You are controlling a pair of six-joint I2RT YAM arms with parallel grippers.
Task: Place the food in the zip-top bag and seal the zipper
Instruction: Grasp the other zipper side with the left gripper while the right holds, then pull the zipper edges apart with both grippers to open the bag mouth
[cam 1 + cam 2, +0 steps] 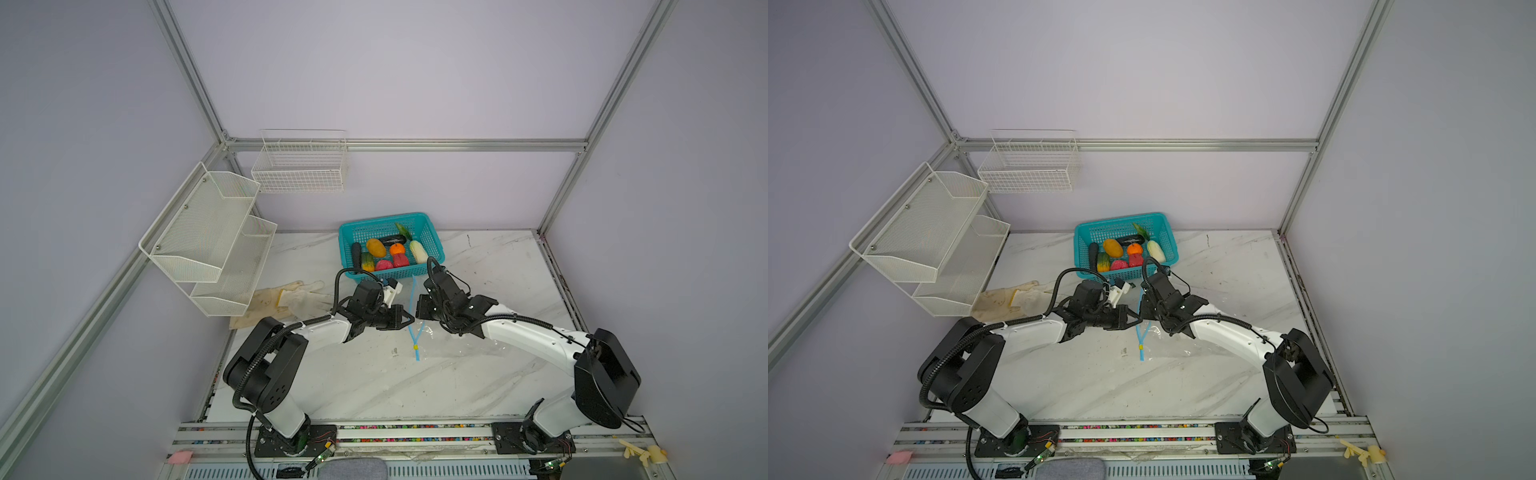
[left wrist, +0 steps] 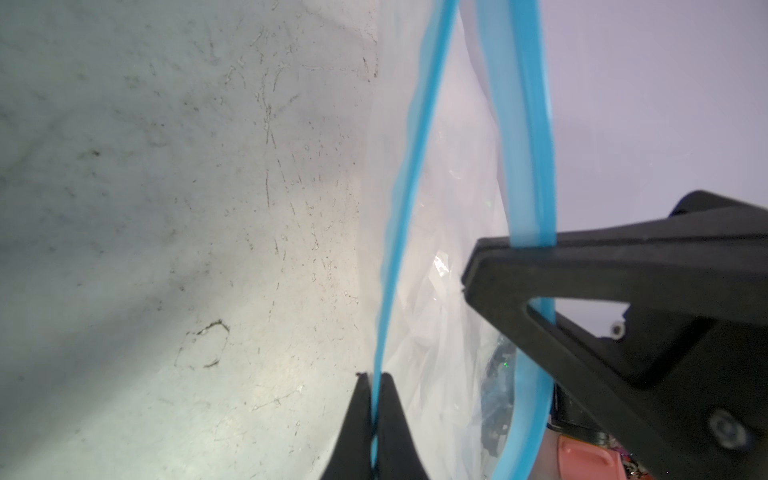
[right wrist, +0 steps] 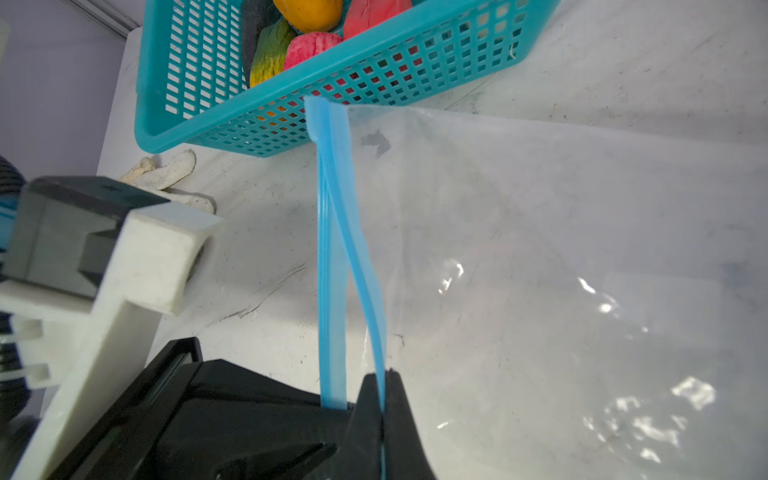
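Observation:
The food [image 1: 390, 251] lies in the teal basket [image 1: 434, 249] at the back: mango [image 1: 375, 247], orange [image 1: 397, 249], cabbage [image 1: 419, 252] and other pieces. The clear zip-top bag [image 3: 561, 249] lies flat on the marble table, right of centre, partly under my right arm. Its blue zipper [image 1: 411, 299] runs toward the basket, and the yellow slider [image 1: 414, 346] sits near its front end. My left gripper [image 2: 375, 378] is shut on one zipper strip [image 2: 405, 187]. My right gripper [image 3: 381, 374] is shut on the other strip [image 3: 361, 270]. The two strips stand slightly apart.
A dirty white glove [image 1: 291, 301] lies behind my left arm. A white mesh shelf [image 1: 216, 237] and a wire basket [image 1: 299, 166] hang on the left and back walls. The basket's front wall [image 3: 374, 83] stands just beyond the zipper's far end.

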